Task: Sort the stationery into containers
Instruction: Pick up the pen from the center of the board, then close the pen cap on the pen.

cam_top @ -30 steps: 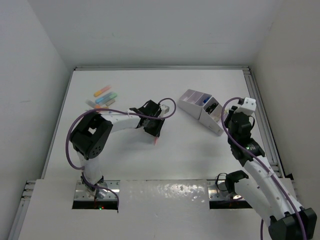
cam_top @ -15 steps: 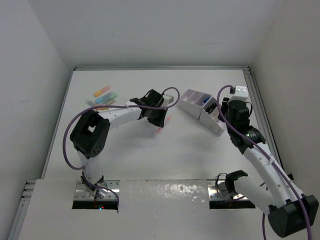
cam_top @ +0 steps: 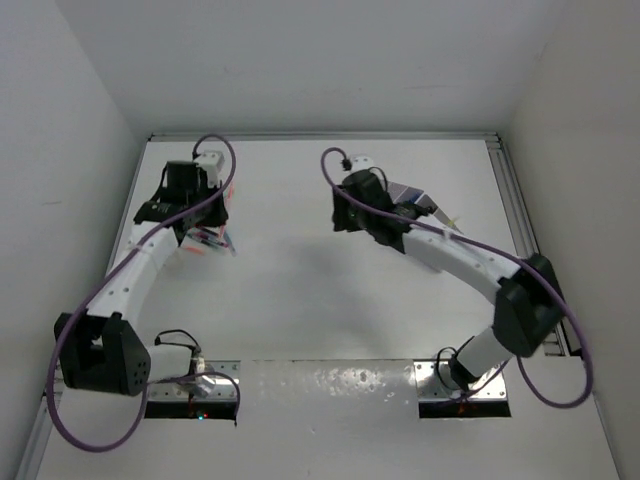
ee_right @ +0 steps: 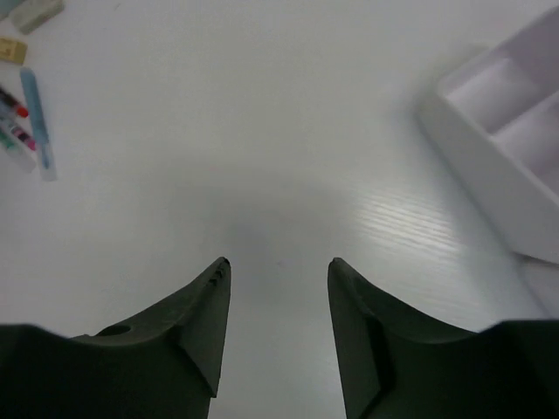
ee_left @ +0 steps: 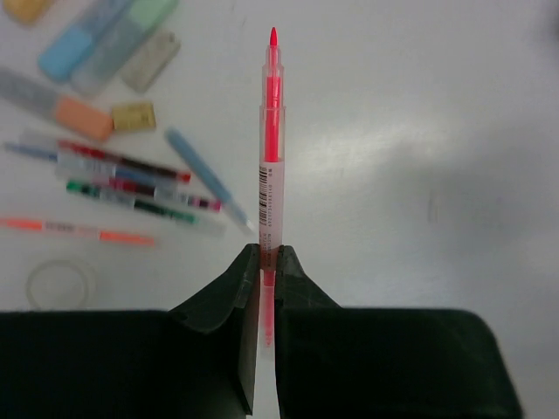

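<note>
My left gripper (ee_left: 268, 253) is shut on a thin red pen (ee_left: 271, 157), which points forward above the table. It hangs beside the stationery pile at the far left (cam_top: 213, 240). In the pile are pastel blue (ee_left: 65, 52), green (ee_left: 131, 26) and orange (ee_left: 83, 118) highlighters, several thin pens (ee_left: 122, 188) and a pale blue pen (ee_left: 205, 179). My right gripper (ee_right: 279, 266) is open and empty over bare table at the centre (cam_top: 345, 218). The white and lilac organiser (ee_right: 507, 157) stands to its right and is partly hidden by the right arm in the top view (cam_top: 410, 192). The scissors are not visible.
A small tan eraser-like block (ee_left: 134, 116) and a clear ring (ee_left: 59, 281) lie by the pile. The pale blue pen also shows at the left edge of the right wrist view (ee_right: 37, 122). White walls enclose the table on three sides.
My left arm has swung from the table's centre to the far left pile, with the red pen now in its grip. My right arm has swung left, from beside the organiser to the centre.
</note>
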Robot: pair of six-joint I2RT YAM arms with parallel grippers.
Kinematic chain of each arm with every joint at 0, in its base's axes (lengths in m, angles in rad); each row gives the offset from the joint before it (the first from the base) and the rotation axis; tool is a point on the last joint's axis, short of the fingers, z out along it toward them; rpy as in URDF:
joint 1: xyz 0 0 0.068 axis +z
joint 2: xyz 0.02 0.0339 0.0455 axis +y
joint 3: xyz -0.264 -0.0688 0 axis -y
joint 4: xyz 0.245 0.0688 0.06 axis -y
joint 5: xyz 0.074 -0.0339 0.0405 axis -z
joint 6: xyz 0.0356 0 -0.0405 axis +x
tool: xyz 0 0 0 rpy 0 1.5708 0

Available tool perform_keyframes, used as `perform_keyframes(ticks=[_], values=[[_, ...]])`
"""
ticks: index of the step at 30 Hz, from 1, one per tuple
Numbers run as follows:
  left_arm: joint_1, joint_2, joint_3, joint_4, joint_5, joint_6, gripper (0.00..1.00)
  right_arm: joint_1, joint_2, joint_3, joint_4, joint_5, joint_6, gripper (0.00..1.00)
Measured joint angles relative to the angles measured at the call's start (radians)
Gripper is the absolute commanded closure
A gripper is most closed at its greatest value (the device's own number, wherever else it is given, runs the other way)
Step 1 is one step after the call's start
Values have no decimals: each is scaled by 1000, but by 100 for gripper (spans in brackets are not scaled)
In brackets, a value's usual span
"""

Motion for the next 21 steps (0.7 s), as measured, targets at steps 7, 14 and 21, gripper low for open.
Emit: perform_keyframes(ticks=[7,14,21], values=[[25,-185,-249,-29,-65,-21,100,122,364,222,-14,-81,140,51],[19,-320,-336,36,-107,-29,100,144,566,301,-41,-76,240,54],[3,-362,-377,91,-109,-38,100,144,608,301,-21,-66,282,56]])
